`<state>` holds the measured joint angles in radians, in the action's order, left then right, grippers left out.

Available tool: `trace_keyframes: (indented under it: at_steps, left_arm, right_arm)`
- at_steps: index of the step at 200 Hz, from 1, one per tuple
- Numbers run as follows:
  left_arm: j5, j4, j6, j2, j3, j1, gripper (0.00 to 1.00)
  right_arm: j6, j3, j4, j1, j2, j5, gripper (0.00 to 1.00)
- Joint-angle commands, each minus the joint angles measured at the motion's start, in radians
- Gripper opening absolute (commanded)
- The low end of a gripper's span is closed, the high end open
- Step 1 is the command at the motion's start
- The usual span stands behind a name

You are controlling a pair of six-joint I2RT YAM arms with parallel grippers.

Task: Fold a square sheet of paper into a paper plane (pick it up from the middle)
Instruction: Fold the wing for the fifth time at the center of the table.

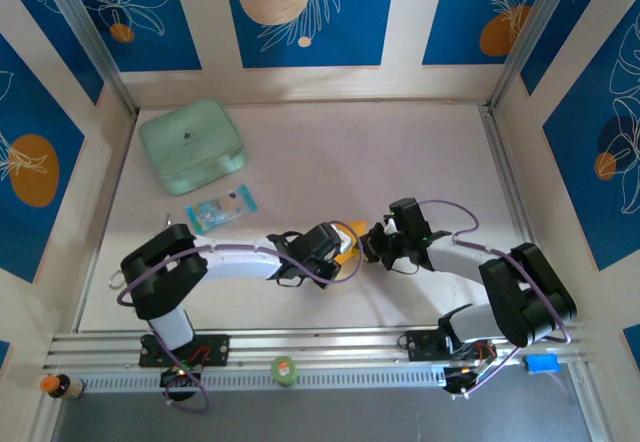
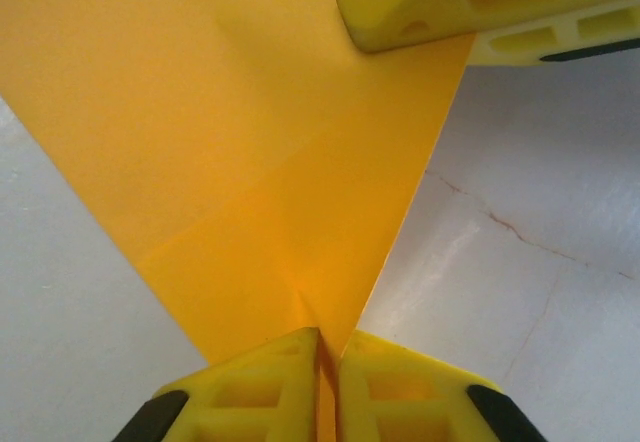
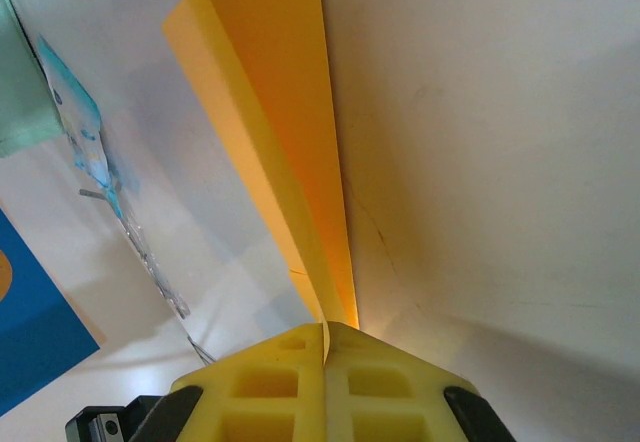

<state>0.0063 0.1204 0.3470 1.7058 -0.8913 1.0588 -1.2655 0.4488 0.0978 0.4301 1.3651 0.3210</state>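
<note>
Top: left claw [image 1: 338, 249] and right claw [image 1: 372, 246] meet mid-worktop [image 1: 330, 152]. The paper [image 1: 346, 253] is a small orange patch between them. Box [image 1: 190, 145] and packet [image 1: 222, 209] sit close together, far left.
Left wrist: left claw slightly open around the paper's near corner. The creased sheet fans away from it, and the right claw's fingers [image 2: 420, 2] clamp the far edge.
Right wrist: right claw closed on the paper's edge, two layers seen edge-on. Packet and box lie off left.
</note>
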Motion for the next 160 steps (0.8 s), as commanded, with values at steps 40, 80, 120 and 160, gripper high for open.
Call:
trace_keyframes:
  at_steps: [40,80,120,160]
  left_arm:
    - [-0.011,0.030,-0.007,0.022,-0.029,0.006,0.13]
    - [-0.006,0.027,-0.010,0.018,-0.035,0.007,0.18]
    - [0.002,0.020,-0.012,0.021,-0.036,0.009,0.18]
    - [-0.001,0.020,-0.013,0.023,-0.035,0.010,0.17]
  right_arm:
    - [-0.003,-0.010,-0.012,0.010,-0.011,0.026,0.01]
    - [-0.003,-0.020,-0.017,0.013,-0.009,0.014,0.01]
    - [-0.004,-0.019,-0.014,0.013,-0.007,0.016,0.01]
    - [-0.003,-0.017,-0.014,0.013,-0.004,0.016,0.01]
